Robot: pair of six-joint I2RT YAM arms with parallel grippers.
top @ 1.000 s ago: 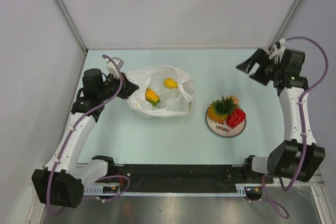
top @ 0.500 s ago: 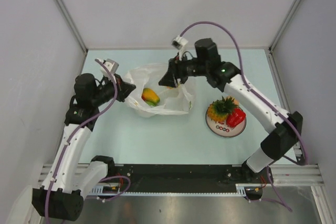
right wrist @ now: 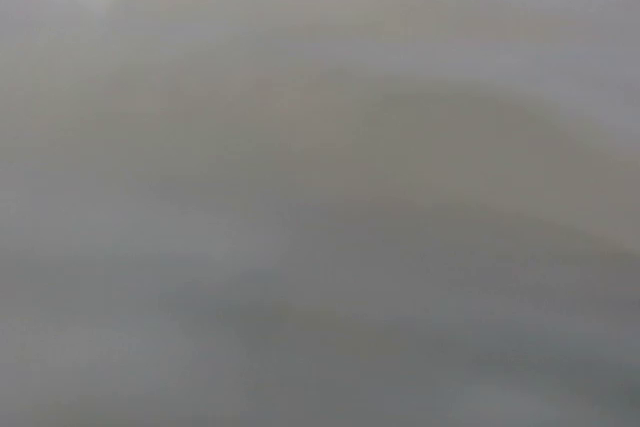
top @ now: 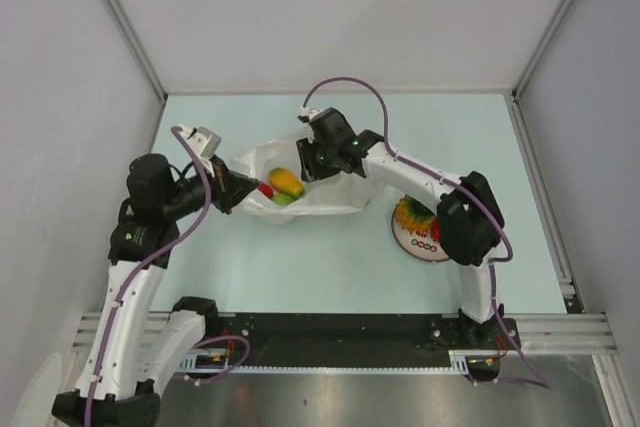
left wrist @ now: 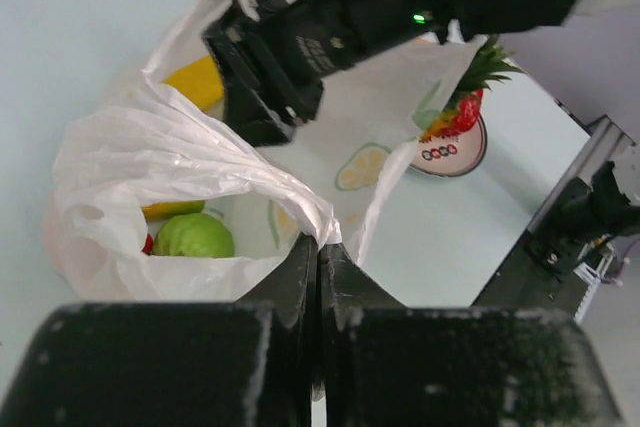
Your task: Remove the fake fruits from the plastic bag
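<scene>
The plastic bag lies left of centre on the table, its mouth held up. My left gripper is shut on the bag's left edge. Inside it lie a yellow-orange mango, a green lumpy fruit and a bit of red fruit. My right gripper reaches down into the bag's far side, just right of the mango; its fingers are dark and I cannot make out their gap. The right wrist view is a grey blur. A pineapple and a red bell pepper sit on the plate.
The round white plate stands right of the bag, partly under my right arm's elbow. Grey walls close the table on three sides. The black rail with both arm bases runs along the near edge.
My right arm has swung from the far right corner across to the bag and dipped into it. My left gripper has drawn the bag's edge up and slightly nearer; the fruits inside have shifted.
</scene>
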